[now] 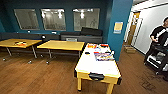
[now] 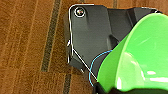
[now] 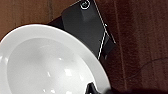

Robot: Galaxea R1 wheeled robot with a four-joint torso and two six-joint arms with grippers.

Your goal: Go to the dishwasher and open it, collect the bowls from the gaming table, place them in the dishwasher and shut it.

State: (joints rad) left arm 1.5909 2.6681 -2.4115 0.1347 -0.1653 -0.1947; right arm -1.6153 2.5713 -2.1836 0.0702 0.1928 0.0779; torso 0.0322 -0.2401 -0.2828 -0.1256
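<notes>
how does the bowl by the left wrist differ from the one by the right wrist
The green bowl is bright green and translucent; the white bowl is opaque, glossy white. The green bowl has steep sides; the white bowl is shallower with a broad flat rim. Both are round, empty, and seen above the wooden floor.

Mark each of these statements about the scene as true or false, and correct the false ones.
1. A green bowl shows close up in the left wrist view, above a wooden floor. True.
2. The dish in the right wrist view is orange-brown. False: it is a white bowl.
3. The white-topped gaming table has yellow legs. True.
4. The gaming table's top is bare. False: colourful flat items lie on its far part.
5. A person stands at the right of the head view. True.
6. The two yellow tables stand to the right of the gaming table. False: they stand to its left, along the blue wall.
</notes>
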